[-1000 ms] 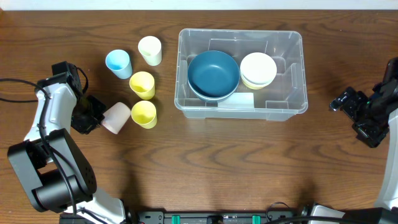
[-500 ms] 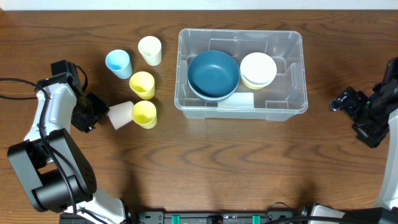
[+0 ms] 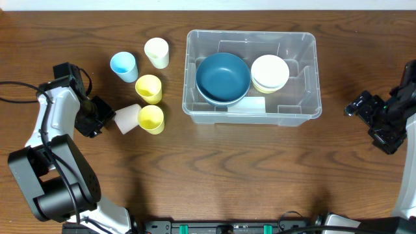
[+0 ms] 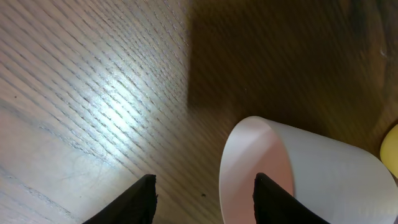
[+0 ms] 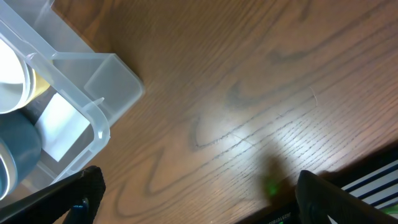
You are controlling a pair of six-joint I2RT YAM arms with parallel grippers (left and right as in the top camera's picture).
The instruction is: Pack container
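My left claw (image 4: 205, 198) stands spread, pinching nothing; the tipped cup (image 4: 323, 180) lies just ahead, mouth toward me, so needing a sideways grip; right claw (image 5: 199, 199) spread, idle beside the container (image 3: 305, 78), mid-worktop (image 3: 227, 169).

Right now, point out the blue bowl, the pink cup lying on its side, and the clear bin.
blue bowl (image 3: 223, 77), overhead view, middle of its inside.
pink cup (image 3: 127, 119), overhead view, its side wall.
clear bin (image 3: 317, 71), overhead view, right-hand rim.

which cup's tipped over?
The pale pink cup beside the left gripper lies on its side; the blue cup, cream cup and two yellow cups stand upright.
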